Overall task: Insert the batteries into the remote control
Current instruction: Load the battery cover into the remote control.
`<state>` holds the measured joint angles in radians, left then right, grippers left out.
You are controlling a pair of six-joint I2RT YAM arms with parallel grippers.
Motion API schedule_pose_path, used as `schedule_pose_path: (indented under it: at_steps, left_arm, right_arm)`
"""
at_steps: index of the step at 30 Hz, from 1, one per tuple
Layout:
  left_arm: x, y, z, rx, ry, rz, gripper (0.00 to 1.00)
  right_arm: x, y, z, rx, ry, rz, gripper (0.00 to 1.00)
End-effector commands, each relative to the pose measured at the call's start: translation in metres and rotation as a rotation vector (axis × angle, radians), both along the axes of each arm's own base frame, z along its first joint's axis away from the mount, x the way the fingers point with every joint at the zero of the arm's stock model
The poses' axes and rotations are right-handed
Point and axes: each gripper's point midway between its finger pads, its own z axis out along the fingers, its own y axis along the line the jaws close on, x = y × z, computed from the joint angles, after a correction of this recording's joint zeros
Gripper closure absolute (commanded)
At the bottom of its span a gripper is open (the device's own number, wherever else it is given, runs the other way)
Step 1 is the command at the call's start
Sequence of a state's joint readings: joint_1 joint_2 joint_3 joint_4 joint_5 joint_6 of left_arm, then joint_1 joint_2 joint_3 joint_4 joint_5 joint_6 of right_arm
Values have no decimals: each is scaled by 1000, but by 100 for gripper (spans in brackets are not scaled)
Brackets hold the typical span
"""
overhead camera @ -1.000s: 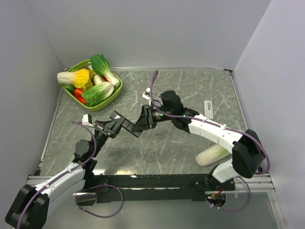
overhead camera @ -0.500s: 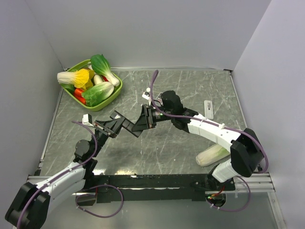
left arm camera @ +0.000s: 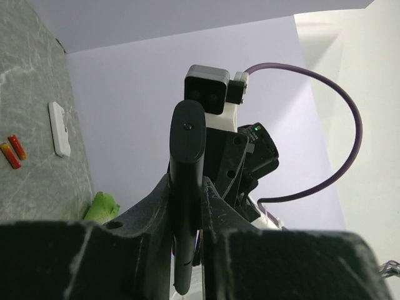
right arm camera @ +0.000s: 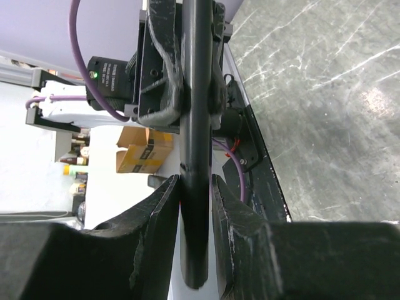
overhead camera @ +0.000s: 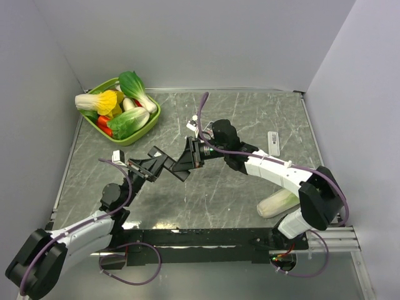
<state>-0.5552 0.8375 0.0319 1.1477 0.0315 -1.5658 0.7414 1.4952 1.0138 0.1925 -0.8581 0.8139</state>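
Remote [left arm camera: 186,144], judged stiff, light and slick, was clamped across its faces by left gripper [left arm camera: 186,194] and right gripper [right arm camera: 195,187]; tiny batteries [left arm camera: 17,147] would suit a mid-length pinch.

The remote control [overhead camera: 172,165] hung over the middle of the table [overhead camera: 219,194]. The left gripper [left arm camera: 186,187] was clamped on its far-left end and the right gripper [right arm camera: 195,187] on its near-right end. Far behind the remote control and to its left, in the table's corner, sat a basket [overhead camera: 137,136] with vegetables [overhead camera: 128,120] piled in it. Well to its right lay a small cover plate [overhead camera: 273,142], with two batteries [left arm camera: 17,147] near that plate. Nearer than the remote control and to its right, a cabbage [overhead camera: 279,203] lay by the right arm's base.
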Motion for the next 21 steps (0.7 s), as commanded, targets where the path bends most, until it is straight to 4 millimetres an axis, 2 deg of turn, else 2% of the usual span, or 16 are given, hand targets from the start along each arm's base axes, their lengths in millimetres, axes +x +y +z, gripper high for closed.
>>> schedule_pose_path:
  at_steps: [1, 6, 7, 12, 15, 21]
  left_arm:
    - [-43, 0, 42, -147, -165, -130, 98]
    - [-45, -4, 40, -138, -163, -139, 98]
    - [-46, -4, 51, -150, -189, -141, 98]
    - [-40, -5, 41, -130, -153, -122, 98]
    - [-34, -4, 31, -109, -114, -95, 98]
    - [-26, -4, 17, -56, -70, -58, 98]
  right_arm:
    - [41, 3, -12, -30, -53, -136, 67]
    - [46, 2, -16, -34, -51, -151, 68]
    - [46, 2, -16, -33, -50, -150, 69]
    - [43, 2, -6, -3, -71, -127, 66]
    - [43, 0, 2, -2, -99, -127, 51]
    - [43, -1, 11, 3, -123, -123, 34]
